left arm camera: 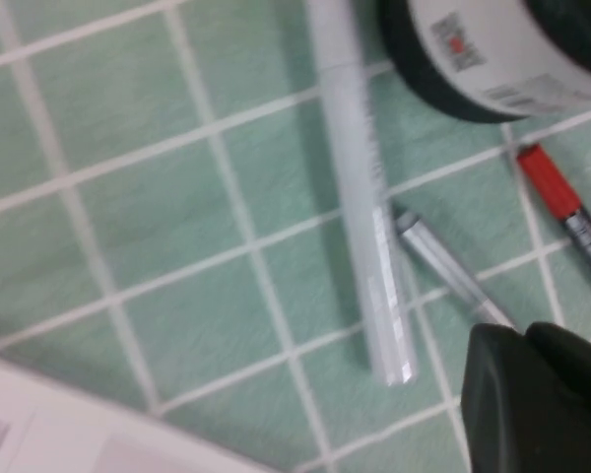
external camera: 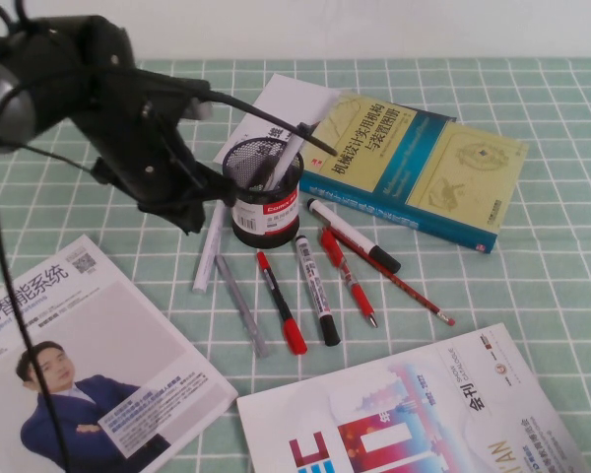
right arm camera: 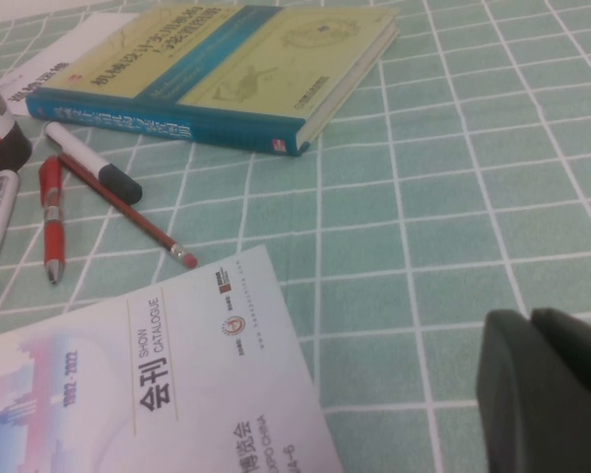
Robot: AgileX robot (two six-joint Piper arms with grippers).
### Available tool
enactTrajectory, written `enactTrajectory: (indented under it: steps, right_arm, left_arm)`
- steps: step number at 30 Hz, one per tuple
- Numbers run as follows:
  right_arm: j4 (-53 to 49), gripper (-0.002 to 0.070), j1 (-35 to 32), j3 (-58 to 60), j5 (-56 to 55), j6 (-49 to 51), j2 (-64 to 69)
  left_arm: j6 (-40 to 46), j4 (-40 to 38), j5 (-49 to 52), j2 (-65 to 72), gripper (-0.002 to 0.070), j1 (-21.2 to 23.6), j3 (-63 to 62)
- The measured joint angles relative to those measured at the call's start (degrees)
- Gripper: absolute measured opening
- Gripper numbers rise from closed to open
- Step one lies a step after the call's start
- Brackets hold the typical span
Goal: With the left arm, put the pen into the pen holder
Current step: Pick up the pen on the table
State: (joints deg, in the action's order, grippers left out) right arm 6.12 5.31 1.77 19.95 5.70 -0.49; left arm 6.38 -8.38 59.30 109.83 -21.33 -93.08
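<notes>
The pale silvery-white pen [external camera: 209, 248] lies flat on the green checked cloth, just left of the black mesh pen holder [external camera: 264, 200]. The left wrist view shows the pen [left arm camera: 362, 197] below the camera, with the holder's labelled base [left arm camera: 492, 59] beside one end. My left gripper [external camera: 191, 215] hangs at the end of the black left arm, just above the pen's far end and beside the holder. It is shut and empty in the left wrist view [left arm camera: 525, 340]. My right gripper [right arm camera: 532, 325] is shut and empty over bare cloth, and is out of the high view.
A thin grey pen [external camera: 242, 307], a red marker [external camera: 281, 301], a black marker [external camera: 317, 291], a white marker with black ends [external camera: 353, 235], a red pen [external camera: 350, 266] and a red pencil [external camera: 404, 288] lie before the holder. A teal book [external camera: 414, 163] lies behind, with magazines front left [external camera: 79, 365] and front right [external camera: 404, 414].
</notes>
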Motion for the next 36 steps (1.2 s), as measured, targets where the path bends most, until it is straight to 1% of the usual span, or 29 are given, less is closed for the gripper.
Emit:
enactTrajectory:
  steps: [2,9,11,12,14,18,19,22,26,31,36]
  right_arm:
    - [0.0,-0.0020,0.0,0.0,0.0,0.0,0.0]
    - [0.0,-0.0020,0.0,0.0,0.0,0.0,0.0]
    - [0.0,-0.0020,0.0,0.0,0.0,0.0,0.0]
    - [0.0,-0.0020,0.0,0.0,0.0,0.0,0.0]
    - [0.0,-0.0020,0.0,0.0,0.0,0.0,0.0]
    - [0.0,-0.0020,0.0,0.0,0.0,0.0,0.0]
    - [0.0,-0.0020,0.0,0.0,0.0,0.0,0.0]
    - [0.0,-0.0020,0.0,0.0,0.0,0.0,0.0]
    - [0.0,-0.0020,0.0,0.0,0.0,0.0,0.0]
    - [0.0,-0.0020,0.0,0.0,0.0,0.0,0.0]
    - [0.0,-0.0020,0.0,0.0,0.0,0.0,0.0]
  left_arm:
    - [-0.1,0.1,0.4,1.8,-0.0001,-0.7,-1.4]
    - [-0.9,0.7,3.4,7.8,-0.0001,-0.8,-7.7]
    - [0.3,0.7,3.6,9.1,0.0013,-0.8,-8.6]
    - [1.2,0.7,3.6,9.6,0.0032,-0.8,-9.1]
    - [2.5,0.9,3.7,9.9,0.0101,-0.8,-9.3]
    - [2.7,1.0,3.1,9.9,0.0295,-0.8,-9.4]
    - [2.4,1.0,3.0,9.9,0.0334,-0.8,-9.4]
    - [2.1,1.0,1.9,9.9,0.0379,-0.8,-9.4]
    - [2.0,1.1,0.0,10.1,0.0396,-0.8,-9.4]
    - [2.0,1.1,-0.9,11.8,0.0398,-0.8,-9.7]
    - [0.9,3.7,-1.1,12.9,0.0398,-0.8,-9.7]
